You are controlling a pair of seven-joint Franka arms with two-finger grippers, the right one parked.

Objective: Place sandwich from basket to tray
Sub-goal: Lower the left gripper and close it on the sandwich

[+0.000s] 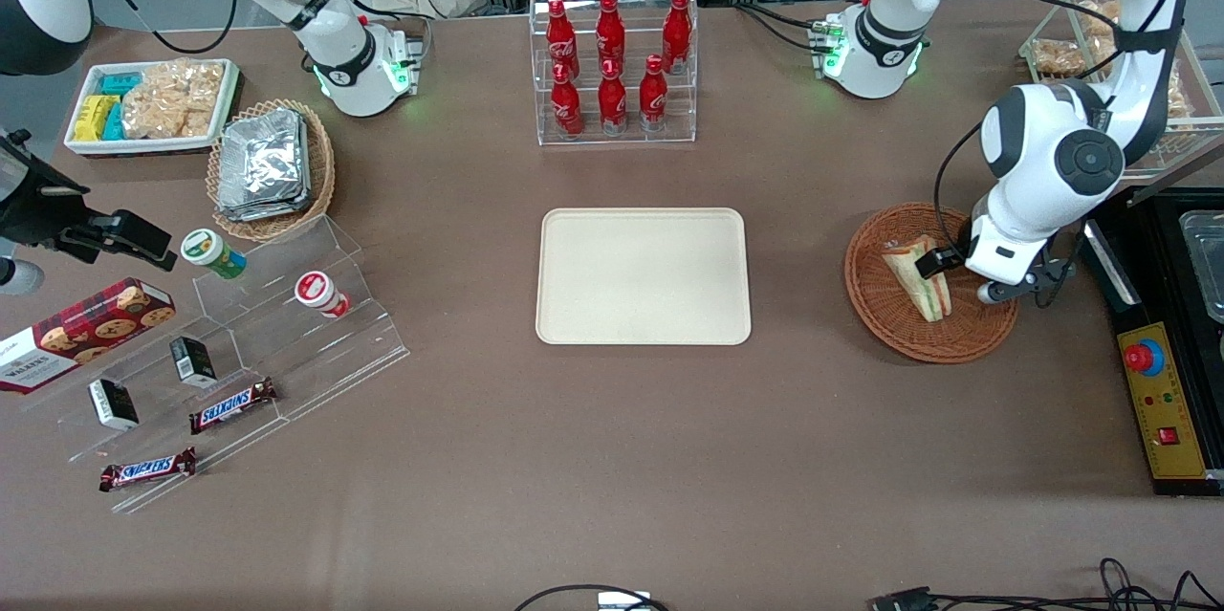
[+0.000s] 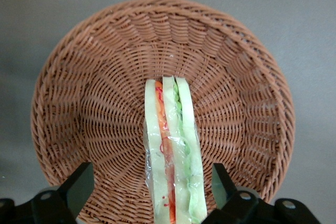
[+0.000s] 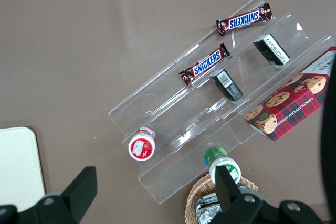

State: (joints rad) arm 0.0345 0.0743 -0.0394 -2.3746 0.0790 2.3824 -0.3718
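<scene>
Left arm's gripper (image 2: 149, 190) poised over a wrapped sandwich (image 1: 920, 278) in a round wicker basket (image 1: 875, 305).

The jaws are spread wide, one finger either side of the sandwich and not touching it, so nothing is gripped. The sandwich stands on edge in the basket; the cream tray (image 1: 643, 276) sits bare mid-table, well apart. By my judgement, grasp, lift and placement all remain. The wrist view shows the gap between fingers and bread and the green, red and yellow filling layers; the front view alone shows the whole tray.
</scene>
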